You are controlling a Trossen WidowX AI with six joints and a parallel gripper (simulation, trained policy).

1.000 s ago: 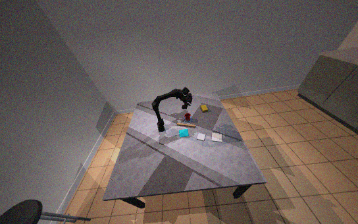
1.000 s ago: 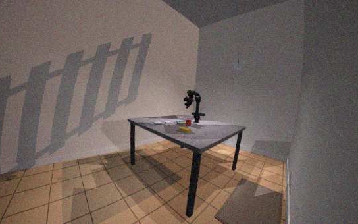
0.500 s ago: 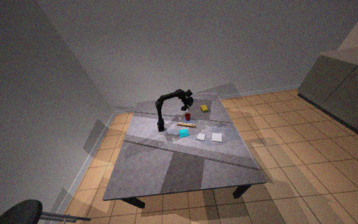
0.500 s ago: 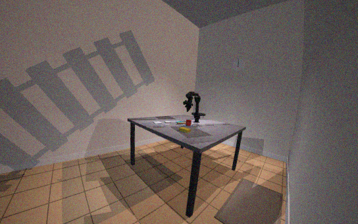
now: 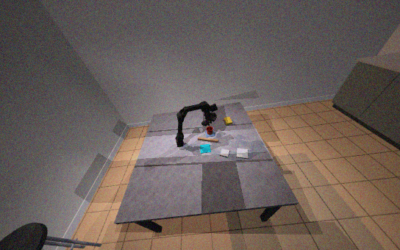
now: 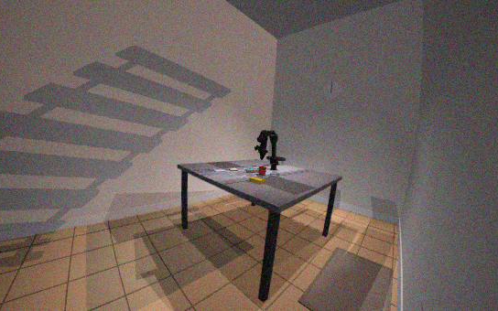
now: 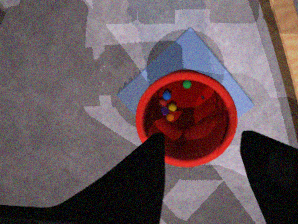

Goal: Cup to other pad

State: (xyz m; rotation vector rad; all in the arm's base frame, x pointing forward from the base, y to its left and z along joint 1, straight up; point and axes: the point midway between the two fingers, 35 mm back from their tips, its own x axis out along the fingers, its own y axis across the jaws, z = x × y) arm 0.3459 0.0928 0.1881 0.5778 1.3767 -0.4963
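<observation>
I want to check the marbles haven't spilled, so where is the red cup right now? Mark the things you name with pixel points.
The red cup point(image 5: 209, 131) point(image 6: 262, 170) point(image 7: 231, 117) stands upright on the blue pad point(image 5: 211, 134) point(image 7: 187, 50), beside the wooden stick point(image 5: 208, 140), with marbles inside.

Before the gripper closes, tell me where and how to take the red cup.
Best grip for the red cup: probably opposite sides of its round wall, from above, with the gripper kept level. It stands upright, open-topped, and marbles lie inside.

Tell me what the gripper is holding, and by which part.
Nothing: the black gripper is open above the round red cup, its fingers not closed on it.
</observation>
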